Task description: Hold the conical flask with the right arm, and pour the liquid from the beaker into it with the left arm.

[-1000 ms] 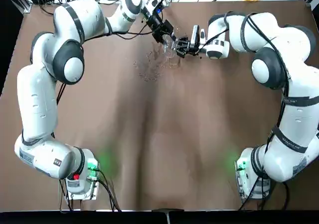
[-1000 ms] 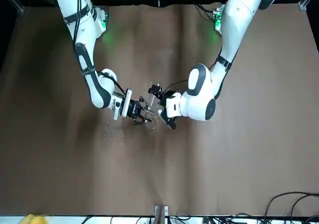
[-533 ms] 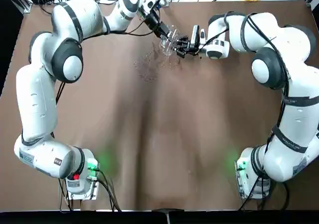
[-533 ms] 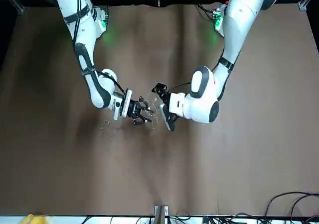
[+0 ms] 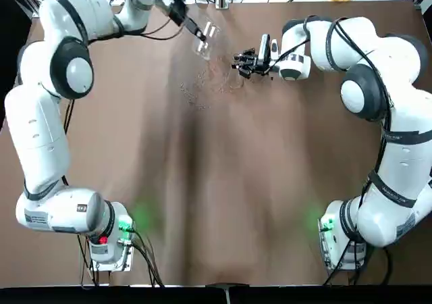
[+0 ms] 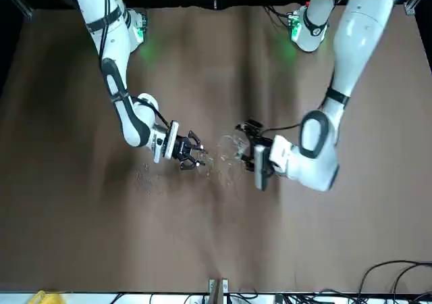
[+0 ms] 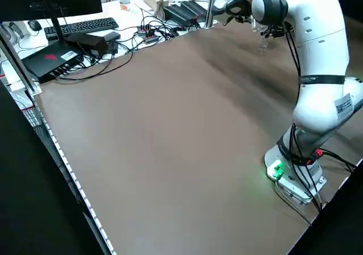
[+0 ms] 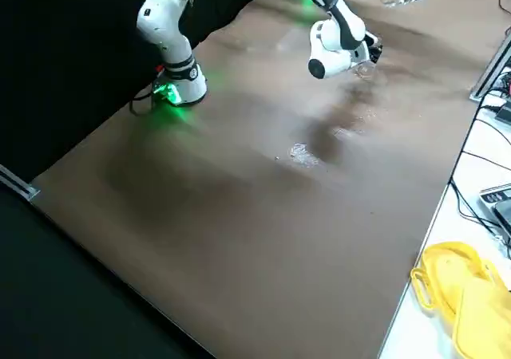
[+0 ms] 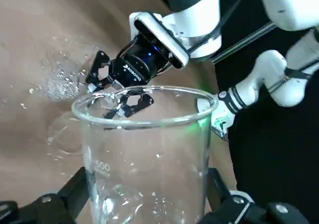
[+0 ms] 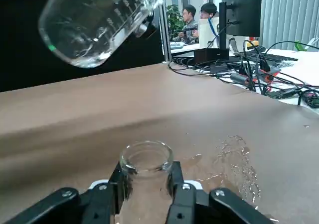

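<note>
beaker [image 5: 205, 38] lifted away (tilted) | left tool [image 5: 196, 31] grips it | right tool [image 10: 145, 186] clamps flask [image 10: 146, 165]

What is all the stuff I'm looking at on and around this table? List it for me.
conical flask: one, clear glass, standing on the table, its neck clamped in the right gripper.
beaker: one, clear glass, held up in the air by the left gripper, off to one side of the flask.
spilled droplets: a scatter, clear, on the table near the flask.
table: one, brown.
yellow container: one, beside the table's edge.
keyboard: one, black, on a desk beyond the table, among cables.
people: two, seated far off.
right gripper: black fingers shut on the flask.
left gripper: spread wide around the beaker.
</note>
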`<state>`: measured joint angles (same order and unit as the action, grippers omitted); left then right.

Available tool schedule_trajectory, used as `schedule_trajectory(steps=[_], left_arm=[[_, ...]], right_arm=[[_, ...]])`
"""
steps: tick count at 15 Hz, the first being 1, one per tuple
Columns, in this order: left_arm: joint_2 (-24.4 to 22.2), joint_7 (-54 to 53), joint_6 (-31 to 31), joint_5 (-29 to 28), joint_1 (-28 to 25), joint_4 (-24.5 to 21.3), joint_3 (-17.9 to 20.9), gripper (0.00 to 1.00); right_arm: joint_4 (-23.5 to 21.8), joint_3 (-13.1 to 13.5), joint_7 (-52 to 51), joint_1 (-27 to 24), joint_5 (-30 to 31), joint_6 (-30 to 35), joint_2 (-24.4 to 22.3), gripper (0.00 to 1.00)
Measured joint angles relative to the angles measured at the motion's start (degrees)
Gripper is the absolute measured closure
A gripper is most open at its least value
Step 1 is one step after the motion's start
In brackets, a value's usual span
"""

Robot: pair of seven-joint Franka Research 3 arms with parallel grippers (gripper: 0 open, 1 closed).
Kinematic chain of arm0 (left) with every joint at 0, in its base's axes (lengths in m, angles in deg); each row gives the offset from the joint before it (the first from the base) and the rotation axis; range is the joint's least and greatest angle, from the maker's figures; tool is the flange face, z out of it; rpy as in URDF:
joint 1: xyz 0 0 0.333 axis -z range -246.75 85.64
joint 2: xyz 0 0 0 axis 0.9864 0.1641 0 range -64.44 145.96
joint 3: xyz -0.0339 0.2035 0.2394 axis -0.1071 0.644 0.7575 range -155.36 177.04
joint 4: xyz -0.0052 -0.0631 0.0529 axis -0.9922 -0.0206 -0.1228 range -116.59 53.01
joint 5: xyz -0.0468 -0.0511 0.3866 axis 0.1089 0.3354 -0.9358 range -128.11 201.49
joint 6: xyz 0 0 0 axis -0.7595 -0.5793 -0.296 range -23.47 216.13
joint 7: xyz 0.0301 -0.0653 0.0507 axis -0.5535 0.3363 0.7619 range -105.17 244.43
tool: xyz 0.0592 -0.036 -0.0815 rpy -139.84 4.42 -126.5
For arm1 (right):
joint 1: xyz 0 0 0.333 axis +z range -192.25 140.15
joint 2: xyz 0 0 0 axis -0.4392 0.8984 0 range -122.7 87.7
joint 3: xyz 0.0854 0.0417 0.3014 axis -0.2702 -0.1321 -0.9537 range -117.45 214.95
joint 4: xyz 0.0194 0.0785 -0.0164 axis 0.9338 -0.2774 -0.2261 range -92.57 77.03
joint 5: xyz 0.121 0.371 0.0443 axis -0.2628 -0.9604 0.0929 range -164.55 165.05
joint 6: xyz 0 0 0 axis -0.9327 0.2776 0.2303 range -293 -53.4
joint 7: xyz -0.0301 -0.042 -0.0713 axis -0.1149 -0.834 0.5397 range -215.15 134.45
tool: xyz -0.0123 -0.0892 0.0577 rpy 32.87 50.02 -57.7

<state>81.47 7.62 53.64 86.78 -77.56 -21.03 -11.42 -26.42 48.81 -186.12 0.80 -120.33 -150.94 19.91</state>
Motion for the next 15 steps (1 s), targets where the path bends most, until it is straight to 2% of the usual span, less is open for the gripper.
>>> schedule_trajectory(steps=[5,11,13,15], left_arm=[[1.6,-17.6,-5.7,0.3,-9.8,-1.2,0.2,0.02],[6.9,-40.2,-7.9,0.3,-19.7,-2.0,2.0,0.02],[9.8,-50.2,-7.9,0.4,-22.8,-2.0,2.3,0.02],[11.2,-55.7,-7.9,0.5,-24.1,-2.0,2.3,0.02]], right_arm=[[0.0,0.1,0.0,-0.4,0.0,0.0,0.0,0.61],[0.1,0.4,0.0,-4.5,0.1,-0.1,-0.1,0.61],[0.0,0.4,-1.1,-7.8,2.4,-0.4,-0.4,0.61],[-0.3,0.3,-2.5,-10.6,4.4,-0.1,-0.7,0.61]])
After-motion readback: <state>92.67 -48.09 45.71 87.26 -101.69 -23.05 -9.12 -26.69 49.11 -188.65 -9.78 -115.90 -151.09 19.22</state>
